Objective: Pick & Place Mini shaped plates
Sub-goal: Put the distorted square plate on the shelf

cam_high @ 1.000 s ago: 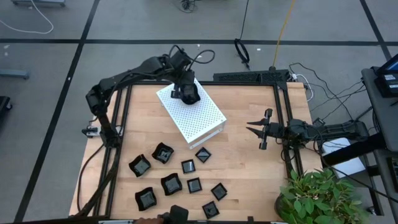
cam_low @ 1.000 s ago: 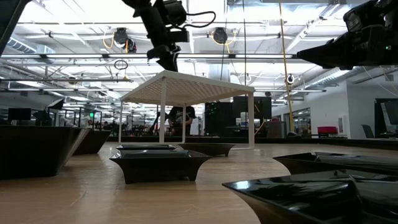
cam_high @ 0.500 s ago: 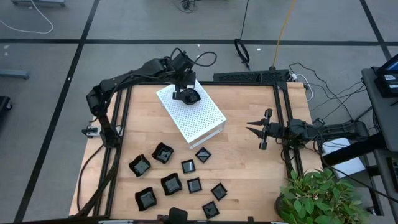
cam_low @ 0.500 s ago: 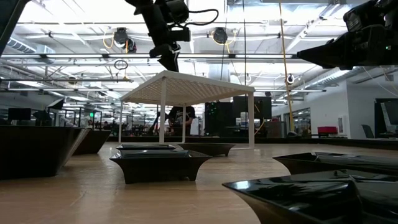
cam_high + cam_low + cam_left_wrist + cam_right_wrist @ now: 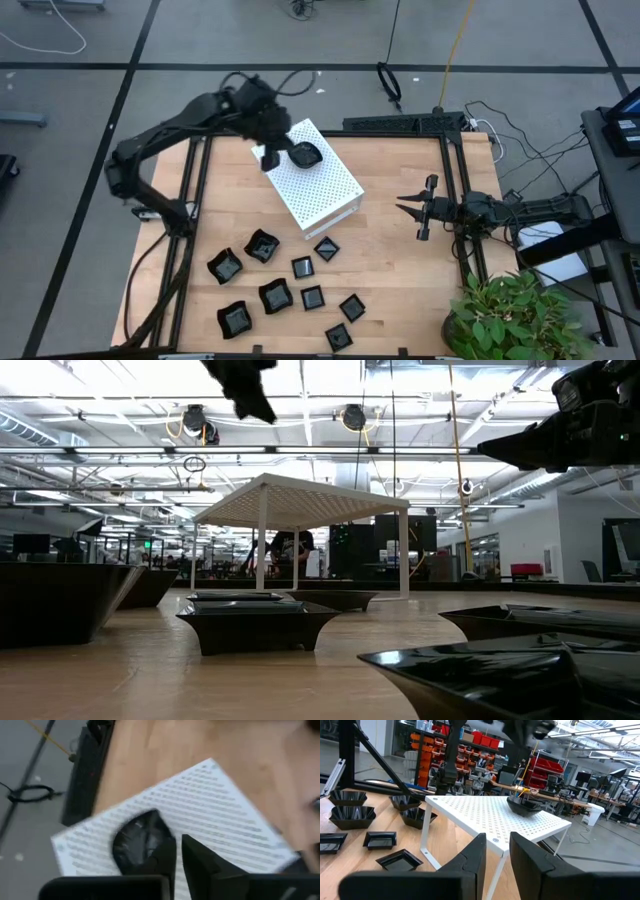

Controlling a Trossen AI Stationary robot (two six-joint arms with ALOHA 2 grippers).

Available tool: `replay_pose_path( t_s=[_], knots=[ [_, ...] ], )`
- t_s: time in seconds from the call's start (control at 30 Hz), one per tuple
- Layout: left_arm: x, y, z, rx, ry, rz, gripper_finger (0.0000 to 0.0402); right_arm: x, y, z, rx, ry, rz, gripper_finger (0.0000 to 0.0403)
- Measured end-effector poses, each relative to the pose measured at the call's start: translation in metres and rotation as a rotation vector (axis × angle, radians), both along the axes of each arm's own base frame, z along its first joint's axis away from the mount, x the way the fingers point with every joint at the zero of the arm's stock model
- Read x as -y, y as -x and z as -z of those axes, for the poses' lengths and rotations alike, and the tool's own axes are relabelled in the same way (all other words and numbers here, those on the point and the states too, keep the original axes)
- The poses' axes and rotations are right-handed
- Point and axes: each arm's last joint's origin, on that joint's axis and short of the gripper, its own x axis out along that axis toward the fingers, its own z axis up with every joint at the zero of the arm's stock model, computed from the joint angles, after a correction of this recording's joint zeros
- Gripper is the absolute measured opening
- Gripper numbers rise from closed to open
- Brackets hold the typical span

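Note:
One glossy black mini plate rests on its base on top of the white perforated box, near the box's far end; it also shows in the left wrist view and the right wrist view. My left gripper hovers above the box's far left corner, beside that plate and clear of it, open by a narrow gap. Several other black plates lie on the wood near the table's near edge. My right gripper waits at the table's right side, open by a narrow gap.
The white box stands on thin legs, with room beneath it. Black frame rails run along the table's sides. A potted plant stands at the near right corner. Bare wood lies between the box and my right gripper.
My left gripper has risen from the top of the white box and drawn back toward the table's left. The black plate it stood over has stayed on the box and now sits there alone.

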Motion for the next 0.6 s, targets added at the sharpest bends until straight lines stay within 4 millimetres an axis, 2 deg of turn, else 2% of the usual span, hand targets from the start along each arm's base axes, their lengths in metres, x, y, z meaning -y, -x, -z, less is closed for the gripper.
replay_pose_path(
  t_s=[0.1,0.27,0.43,0.6],
  knots=[
    [0.020,0.020,-0.001,0.078,0.057,-0.024,0.0005,0.000,0.000,0.000,0.000,0.000,0.000,0.0073],
    [0.066,0.054,0.005,0.292,0.086,-0.007,0.0004,0.000,0.000,0.000,0.000,0.000,0.000,0.0073],
    [0.116,0.089,0.031,0.370,0.129,0.019,0.0004,0.000,0.000,0.000,0.000,0.000,0.000,0.0073],
    [0.155,0.119,0.078,0.241,0.337,-0.045,0.0004,0.000,0.000,0.000,0.000,0.000,0.000,0.0073]
  ],
)
